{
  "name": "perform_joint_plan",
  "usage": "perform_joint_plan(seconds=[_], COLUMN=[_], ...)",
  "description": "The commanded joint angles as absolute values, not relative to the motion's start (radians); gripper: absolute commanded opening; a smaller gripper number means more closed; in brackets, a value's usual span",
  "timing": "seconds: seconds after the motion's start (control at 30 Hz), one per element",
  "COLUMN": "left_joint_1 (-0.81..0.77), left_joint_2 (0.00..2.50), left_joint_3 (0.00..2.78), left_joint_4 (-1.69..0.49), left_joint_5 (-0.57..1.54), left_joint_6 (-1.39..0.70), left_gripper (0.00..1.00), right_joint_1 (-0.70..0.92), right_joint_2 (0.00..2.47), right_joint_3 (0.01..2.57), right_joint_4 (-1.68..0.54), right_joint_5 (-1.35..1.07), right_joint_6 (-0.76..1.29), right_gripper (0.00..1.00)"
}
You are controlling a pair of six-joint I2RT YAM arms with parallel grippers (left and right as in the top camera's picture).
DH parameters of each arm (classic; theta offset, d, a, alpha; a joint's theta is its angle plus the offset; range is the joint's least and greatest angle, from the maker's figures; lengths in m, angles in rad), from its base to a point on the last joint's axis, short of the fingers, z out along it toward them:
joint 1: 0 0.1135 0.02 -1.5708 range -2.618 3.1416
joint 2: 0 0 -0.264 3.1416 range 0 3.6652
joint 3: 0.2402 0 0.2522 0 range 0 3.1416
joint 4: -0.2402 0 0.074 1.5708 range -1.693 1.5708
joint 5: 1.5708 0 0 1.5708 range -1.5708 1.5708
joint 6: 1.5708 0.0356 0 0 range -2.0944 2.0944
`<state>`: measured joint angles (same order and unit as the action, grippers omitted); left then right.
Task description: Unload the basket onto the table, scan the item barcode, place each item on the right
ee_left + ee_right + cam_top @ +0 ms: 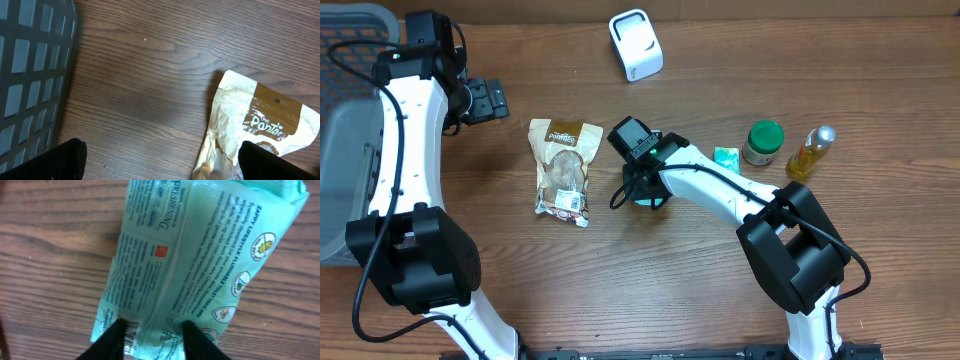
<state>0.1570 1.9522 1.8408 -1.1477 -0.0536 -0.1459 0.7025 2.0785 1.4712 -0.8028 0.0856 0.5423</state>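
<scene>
At the desk (620,300) centre, the right tool (155,341) is set on the end seam of a teal flushable-wipes packet (200,255) lying on the wood, fingers (114,339) narrowly spaced; whether the seam is clamped cannot be told. The left tool (492,100) is held wide apart and empty near a brown snack bag (562,165), and a white scanner (636,45) is seen at the far edge.
</scene>
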Motion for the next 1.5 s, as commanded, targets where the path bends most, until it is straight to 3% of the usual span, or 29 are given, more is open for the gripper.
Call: perform_joint_plan(seconds=[0.0, 0.33, 0.7, 0.9, 1.03, 1.2, 1.23, 1.27, 1.3, 1.33, 1.37, 1.47], left_joint_1=[0.150, 0.150, 0.150, 0.150, 0.150, 0.126, 0.115, 0.091, 0.073, 0.051, 0.032, -0.034], left_joint_2=[1.942, 1.942, 1.942, 1.942, 1.942, 1.943, 1.943, 1.943, 1.943, 1.944, 1.944, 1.944], left_joint_3=[1.851, 1.851, 1.851, 1.851, 1.851, 1.835, 1.828, 1.811, 1.800, 1.786, 1.774, 1.722], left_joint_4=[-1.148, -1.147, -1.147, -1.102, -1.183, -1.194, -1.200, -1.204, -1.204, -1.203, -1.200, -1.174], left_joint_5=[-0.059, -0.059, -0.059, -0.049, 0.201, 0.452, 0.472, 0.475, 0.471, 0.468, 0.468, 0.468], left_joint_6=[-0.127, -0.127, -0.127, -0.139, -0.241, -0.152, -0.149, -0.149, -0.149, -0.149, -0.150, -0.157], left_gripper=[1.00, 0.99, 0.99, 0.99, 0.99, 1.00, 0.96, 0.57, 0.27, 0.13, 0.04, 0.04], right_joint_1=[0.700, 0.698, 0.569, 0.475, 0.435, 0.430, 0.430, 0.430, 0.430, 0.430, 0.430, 0.429], right_joint_2=[2.106, 2.011, 2.011, 2.023, 2.023, 2.023, 2.023, 2.023, 2.023, 2.023, 2.023, 2.023], right_joint_3=[1.431, 1.621, 1.620, 1.581, 1.552, 1.544, 1.544, 1.544, 1.544, 1.544, 1.544, 1.544], right_joint_4=[-0.810, -0.894, -0.919, -0.929, -0.914, -0.902, -0.900, -0.899, -0.898, -0.898, -0.898, -0.890], right_joint_5=[0.087, 0.031, 0.114, 0.006, -0.038, -0.047, -0.047, -0.047, -0.047, -0.048, -0.049, -0.059], right_joint_6=[0.549, 0.467, 0.471, 0.470, 0.466, 0.463, 0.463, 0.463, 0.463, 0.463, 0.463, 0.463], right_gripper=[0.43, 0.54, 0.77, 0.78, 0.79, 0.79, 0.79, 0.79, 0.80, 0.82, 0.83, 0.85])
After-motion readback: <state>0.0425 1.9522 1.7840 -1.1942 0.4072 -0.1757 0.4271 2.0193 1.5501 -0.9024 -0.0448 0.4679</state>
